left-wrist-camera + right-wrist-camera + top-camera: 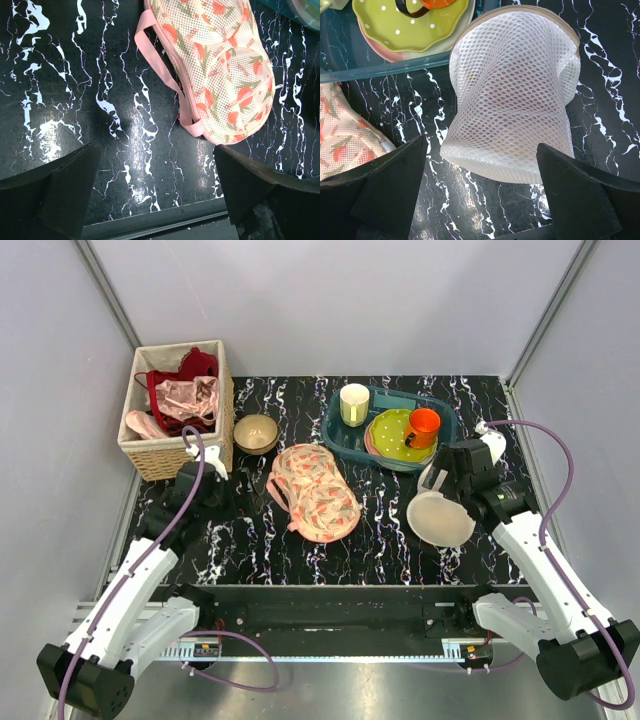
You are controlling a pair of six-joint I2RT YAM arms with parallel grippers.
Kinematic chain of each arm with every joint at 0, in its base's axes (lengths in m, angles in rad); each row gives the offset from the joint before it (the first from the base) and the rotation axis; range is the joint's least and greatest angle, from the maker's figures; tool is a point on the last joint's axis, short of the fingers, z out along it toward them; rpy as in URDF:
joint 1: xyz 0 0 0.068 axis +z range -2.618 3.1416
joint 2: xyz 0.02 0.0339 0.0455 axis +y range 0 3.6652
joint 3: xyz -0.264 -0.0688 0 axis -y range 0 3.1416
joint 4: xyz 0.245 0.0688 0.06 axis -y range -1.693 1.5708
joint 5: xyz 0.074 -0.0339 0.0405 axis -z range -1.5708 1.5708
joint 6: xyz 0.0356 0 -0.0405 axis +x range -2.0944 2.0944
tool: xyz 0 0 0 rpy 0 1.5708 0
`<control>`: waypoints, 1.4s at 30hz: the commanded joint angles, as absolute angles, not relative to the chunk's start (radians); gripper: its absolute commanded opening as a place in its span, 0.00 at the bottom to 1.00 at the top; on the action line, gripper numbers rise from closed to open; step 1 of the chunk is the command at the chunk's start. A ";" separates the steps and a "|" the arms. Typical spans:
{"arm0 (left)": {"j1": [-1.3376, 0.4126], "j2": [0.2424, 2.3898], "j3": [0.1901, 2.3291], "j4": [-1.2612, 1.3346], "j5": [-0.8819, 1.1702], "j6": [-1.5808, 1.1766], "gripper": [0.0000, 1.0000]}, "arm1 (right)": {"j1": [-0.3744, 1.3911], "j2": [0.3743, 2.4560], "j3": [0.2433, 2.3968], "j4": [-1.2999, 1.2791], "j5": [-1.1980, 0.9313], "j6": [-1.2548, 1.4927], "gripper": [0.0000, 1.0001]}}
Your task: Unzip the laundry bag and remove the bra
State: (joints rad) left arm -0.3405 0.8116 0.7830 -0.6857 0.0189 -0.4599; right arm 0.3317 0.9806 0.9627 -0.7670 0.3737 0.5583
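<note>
The laundry bag (441, 517) is a round white mesh pouch lying on the black marbled table at the right. In the right wrist view it (512, 95) fills the middle, with a faint pink shade showing through the mesh; the bra itself cannot be made out. My right gripper (452, 480) is open high above the bag, its jaws (480, 200) wide apart on either side of the bag's near end and not touching it. My left gripper (212, 498) is open and empty (155, 200) over bare table at the left.
A flat peach floral-print pouch (315, 490) with a pink strap lies mid-table, also seen in the left wrist view (220, 65). A wicker basket (160, 455) of garments and a brown bowl (256, 433) stand back left. A blue tray (335, 435) holds a cream cup (354, 404), green spotted plate (392, 435) and orange mug (423, 427).
</note>
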 commanded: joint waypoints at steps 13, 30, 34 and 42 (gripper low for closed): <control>-0.337 0.841 0.821 -0.630 0.070 -0.451 0.99 | 0.331 0.973 0.957 -0.730 0.394 0.532 1.00; -0.337 0.856 0.772 -0.624 0.120 -0.474 0.99 | 0.342 1.043 0.778 -0.515 -0.174 0.659 1.00; -0.337 0.859 0.779 -0.627 0.120 -0.474 0.99 | 0.377 0.906 0.817 -0.483 -0.318 0.669 1.00; -0.363 0.870 0.828 -0.624 0.173 -0.486 0.99 | 0.377 0.874 0.899 -0.782 0.263 0.574 1.00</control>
